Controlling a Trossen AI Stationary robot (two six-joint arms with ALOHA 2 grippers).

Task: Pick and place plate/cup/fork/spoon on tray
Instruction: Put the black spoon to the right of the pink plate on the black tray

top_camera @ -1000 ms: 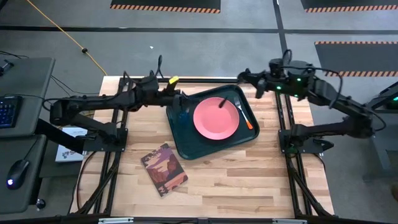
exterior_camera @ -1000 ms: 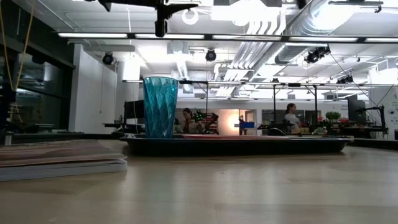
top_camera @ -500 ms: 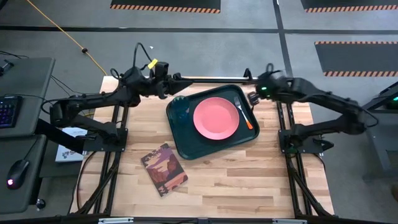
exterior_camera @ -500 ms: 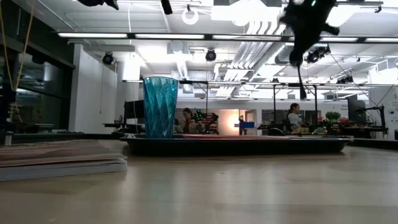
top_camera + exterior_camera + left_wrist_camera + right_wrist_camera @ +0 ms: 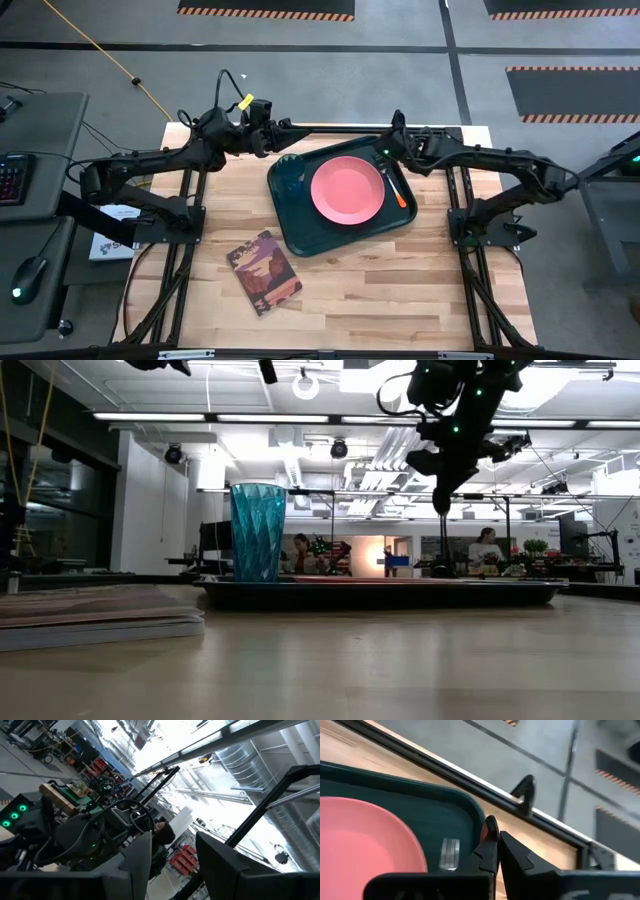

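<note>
The wooden table (image 5: pixel 400 280) is carrying the dark green tray (image 5: pixel 300 235), which is lying slightly turned at the middle of the table's far half. The two dark arms are reaching in from either side along the far edge.

The salmon-pink plate (image 5: pixel 347 190) is sitting flat in the middle of the tray. A book (image 5: pixel 264 271) with a maroon patterned cover is lying on the bare wood nearer the front, apart from the tray and off its left front corner.

The teal cup (image 5: pixel 257 531) is standing upright inside the tray at its left end, just beside the plate. The fork (image 5: pixel 392 180), with its orange handle, is lying in the tray along the plate's right side, its metal tines pointing toward the far rim.

The left hand (image 5: pixel 272 130) is hovering over the table's far edge, near the tray's far left corner. Its fingers (image 5: pixel 137 855) are standing apart with nothing between them.

The right hand (image 5: pixel 388 152) is hanging above the tray's far right corner, close to the fork's tines. Its fingers (image 5: pixel 520 857) are pressing together on the dark spoon (image 5: pixel 491 826), of which only a small rounded end is showing past the tips.
</note>
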